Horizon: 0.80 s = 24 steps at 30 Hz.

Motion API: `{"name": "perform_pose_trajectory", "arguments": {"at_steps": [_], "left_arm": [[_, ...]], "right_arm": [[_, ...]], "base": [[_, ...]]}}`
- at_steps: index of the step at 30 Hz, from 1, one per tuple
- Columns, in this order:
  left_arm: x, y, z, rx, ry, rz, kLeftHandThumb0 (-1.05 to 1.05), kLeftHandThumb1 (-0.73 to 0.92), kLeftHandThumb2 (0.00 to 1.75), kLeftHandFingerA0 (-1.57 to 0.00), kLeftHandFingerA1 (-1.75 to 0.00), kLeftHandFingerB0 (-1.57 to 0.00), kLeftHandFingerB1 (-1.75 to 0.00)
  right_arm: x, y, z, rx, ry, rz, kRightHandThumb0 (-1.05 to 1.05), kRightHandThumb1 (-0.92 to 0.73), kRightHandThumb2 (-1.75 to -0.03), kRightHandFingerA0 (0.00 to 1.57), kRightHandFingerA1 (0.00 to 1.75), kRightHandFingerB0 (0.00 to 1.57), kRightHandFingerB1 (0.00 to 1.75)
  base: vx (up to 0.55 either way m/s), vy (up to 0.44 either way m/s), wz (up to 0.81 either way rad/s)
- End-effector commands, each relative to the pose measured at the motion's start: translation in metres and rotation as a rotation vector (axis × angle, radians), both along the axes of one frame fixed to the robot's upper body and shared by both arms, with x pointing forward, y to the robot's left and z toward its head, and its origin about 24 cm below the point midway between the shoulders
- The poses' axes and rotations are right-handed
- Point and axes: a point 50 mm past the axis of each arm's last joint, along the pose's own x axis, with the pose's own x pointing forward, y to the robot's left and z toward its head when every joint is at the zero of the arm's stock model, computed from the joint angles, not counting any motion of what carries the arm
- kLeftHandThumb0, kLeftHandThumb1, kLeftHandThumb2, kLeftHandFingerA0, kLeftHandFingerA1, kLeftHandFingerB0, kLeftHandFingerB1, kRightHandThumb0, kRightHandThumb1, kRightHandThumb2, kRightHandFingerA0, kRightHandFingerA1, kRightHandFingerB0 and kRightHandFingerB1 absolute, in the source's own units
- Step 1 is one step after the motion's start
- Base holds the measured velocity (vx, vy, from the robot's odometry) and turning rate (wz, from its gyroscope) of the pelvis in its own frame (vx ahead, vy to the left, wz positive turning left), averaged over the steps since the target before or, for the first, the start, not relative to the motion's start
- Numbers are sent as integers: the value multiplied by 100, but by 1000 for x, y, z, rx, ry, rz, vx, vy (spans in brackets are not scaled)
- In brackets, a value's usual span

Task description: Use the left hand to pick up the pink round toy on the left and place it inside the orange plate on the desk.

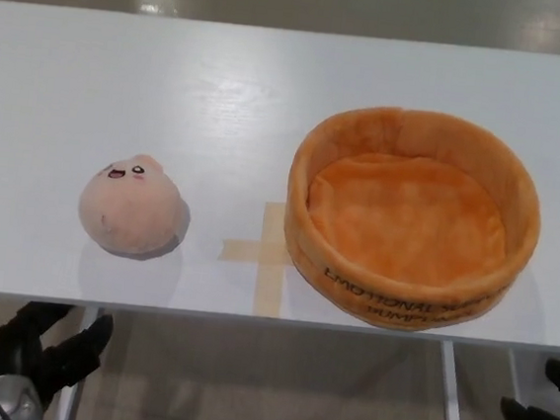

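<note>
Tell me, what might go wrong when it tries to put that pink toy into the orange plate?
1. The pink round toy looks soft and rounded, so the left hand, now below the desk edge, might squeeze it out or nudge it away.
2. The orange plate has a raised soft wall; a low carry could catch the rim and push it sideways.
3. The toy sits near the desk's front edge, so a bump might knock it off.

Left hand (48, 352) sits low at seven o'clock, black fingers spread apart and curled upward, holding nothing, a silver wrist showing beneath it. Right hand (548, 415) only peeks in at five o'clock, mostly cut off by the edge.
</note>
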Motion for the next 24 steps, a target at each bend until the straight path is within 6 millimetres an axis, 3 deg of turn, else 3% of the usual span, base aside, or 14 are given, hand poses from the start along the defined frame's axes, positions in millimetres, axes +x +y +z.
{"name": "perform_pose_trajectory", "arguments": {"at_steps": [1, 6, 19, 24], "left_arm": [[-3, 1, -3, -10, -9, 21, 7, 47, 90, -23, -54, -24, -53], [-3, 0, -3, -4, -10, 14, 7, 46, 90, -21, -54, -23, -52], [-30, 0, -24, 25, 85, -44, 5, 44, 89, -23, -55, -20, -51], [-40, 1, -29, 23, 96, -68, 6, 45, 90, -16, -52, -18, -50]], "right_arm": [[-3, -3, 0, -28, -15, -16, -27, -56, -57, 51, 38, 36, 36], [-5, -4, -1, -24, -17, -22, -26, -56, -57, 50, 38, 36, 36], [-35, -5, -21, -10, 57, -29, -27, -57, -57, 50, 37, 36, 36], [-44, -4, -26, -6, 78, -21, -28, -57, -57, 49, 37, 35, 36]], "base": [[0, 0, 0], [0, 0, 0], [0, 0, 0], [0, 0, 0]]}}
